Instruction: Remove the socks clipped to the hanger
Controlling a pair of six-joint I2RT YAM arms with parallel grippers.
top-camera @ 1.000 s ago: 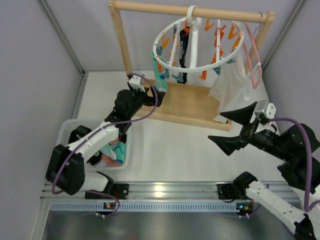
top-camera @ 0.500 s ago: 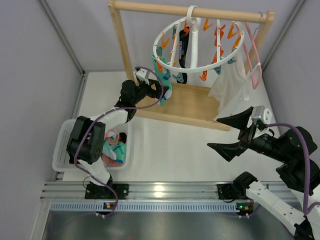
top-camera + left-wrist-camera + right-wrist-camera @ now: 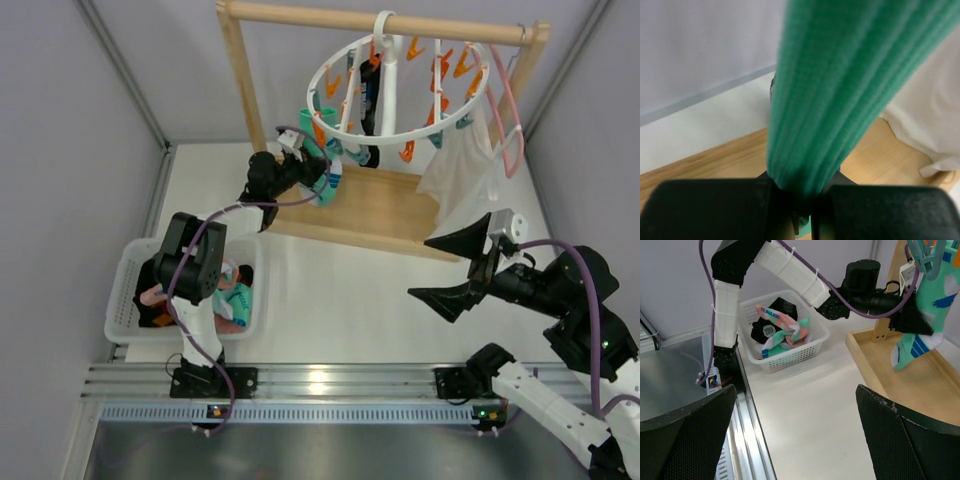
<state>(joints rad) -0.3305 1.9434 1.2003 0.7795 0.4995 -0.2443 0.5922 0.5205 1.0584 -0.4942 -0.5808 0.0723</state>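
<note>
Overhead, my left gripper (image 3: 316, 172) is pinched narrow on the teal sock (image 3: 328, 185). The sock hangs from the left rim of the white ring hanger (image 3: 385, 75), above the wooden rack's base tray (image 3: 380, 210). My right gripper (image 3: 452, 265) stands wide and holds nothing, well apart from the hanger.

Left wrist view: the jaws sit nearly together with the sock (image 3: 840, 90) bunched between them. It is a ribbed green knit, running up and out of frame. Judgement: light, soft, stretchy. It will likely elongate before the clip lets go, so hold across the full bunched width, not an edge.

Right wrist view: the sock (image 3: 920, 325) is mint with blue and white patches, toe down, its top held by a teal clip (image 3: 927, 260). My left gripper (image 3: 912, 320) grips it about mid-length. The white basket (image 3: 810, 347), with socks in it, stands near my left arm's base.
</note>
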